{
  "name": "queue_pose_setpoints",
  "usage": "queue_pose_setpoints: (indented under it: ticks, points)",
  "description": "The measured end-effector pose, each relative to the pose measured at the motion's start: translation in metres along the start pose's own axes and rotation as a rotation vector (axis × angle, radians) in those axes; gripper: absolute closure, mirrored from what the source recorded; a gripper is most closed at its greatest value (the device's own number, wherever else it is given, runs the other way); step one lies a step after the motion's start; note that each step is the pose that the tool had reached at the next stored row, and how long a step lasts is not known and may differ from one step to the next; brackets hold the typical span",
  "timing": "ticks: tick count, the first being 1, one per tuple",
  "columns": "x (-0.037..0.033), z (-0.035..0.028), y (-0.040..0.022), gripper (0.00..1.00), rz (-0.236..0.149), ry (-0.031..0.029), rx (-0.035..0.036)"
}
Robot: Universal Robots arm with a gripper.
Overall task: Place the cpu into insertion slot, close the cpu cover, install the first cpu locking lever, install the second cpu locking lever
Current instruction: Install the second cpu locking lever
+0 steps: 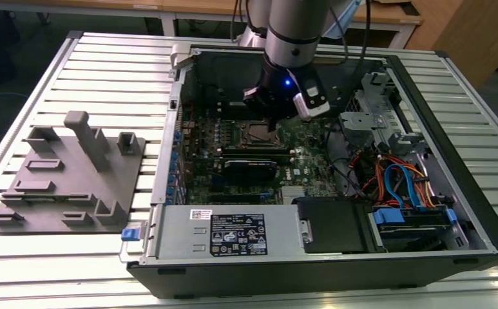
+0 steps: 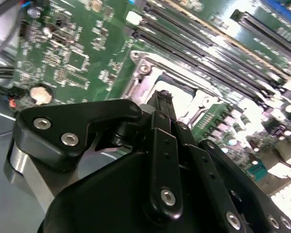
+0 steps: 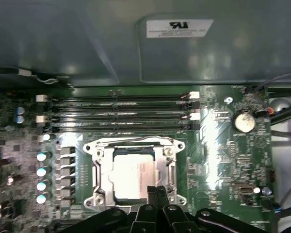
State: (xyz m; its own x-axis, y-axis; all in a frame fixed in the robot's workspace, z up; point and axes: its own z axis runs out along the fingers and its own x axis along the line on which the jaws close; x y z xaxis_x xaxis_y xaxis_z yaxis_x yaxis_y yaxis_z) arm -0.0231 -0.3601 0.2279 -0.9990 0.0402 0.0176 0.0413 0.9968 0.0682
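Dull silver-grey cpu (image 3: 136, 177) seated in the insertion slot (image 3: 98, 170), silver cpu cover (image 3: 133, 144) framing it; gripper (image 3: 156, 190) fingers pressed together, holding nothing, at the socket edge.

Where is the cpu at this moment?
In the first wrist view the cpu lies in the insertion slot, framed by the cpu cover, beside the memory slots.

In the exterior view, the insertion slot (image 1: 253, 135) is set on the motherboard (image 1: 305, 148) inside the computer case (image 1: 455, 212); a fixture block (image 1: 68, 177) is placed at its nine o'clock, outside the case.
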Motion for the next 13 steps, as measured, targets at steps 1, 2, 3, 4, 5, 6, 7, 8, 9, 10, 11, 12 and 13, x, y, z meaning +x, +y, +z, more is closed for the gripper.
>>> queue_pose_setpoints:
  ticks: [1, 2, 3, 4, 5, 6, 7, 8, 9, 10, 11, 12, 13]
  points:
    - [-0.0001, -0.0002, -0.0010, 0.90, 0.001, 0.0110, -0.0006]
    - [-0.0003, -0.0005, -0.0041, 0.90, 0.001, 0.0162, -0.0106]
    - [-0.0003, -0.0006, -0.0059, 0.90, 0.001, 0.0166, -0.0170]
    - [-0.0004, -0.0007, -0.0077, 0.90, 0.001, 0.0169, -0.0229]
    - [-0.0005, -0.0009, -0.0097, 0.90, 0.001, 0.0171, -0.0289]
    - [-0.0006, -0.0010, -0.0116, 0.90, 0.000, 0.0173, -0.0327]
    - [-0.0006, -0.0011, -0.0134, 0.90, 0.000, 0.0173, -0.0341]
    - [-0.0007, -0.0012, -0.0151, 0.90, 0.000, 0.0174, -0.0342]
    - [-0.0007, -0.0012, -0.0164, 0.90, 0.000, 0.0176, -0.0344]
    - [-0.0007, -0.0012, -0.0169, 0.90, 0.000, 0.0176, -0.0344]
    - [-0.0007, -0.0012, -0.0169, 0.90, 0.000, 0.0178, -0.0335]
    - [-0.0007, -0.0015, -0.0170, 0.90, 0.001, 0.0181, -0.0329]
    - [-0.0007, -0.0027, -0.0169, 0.90, 0.001, 0.0183, -0.0328]
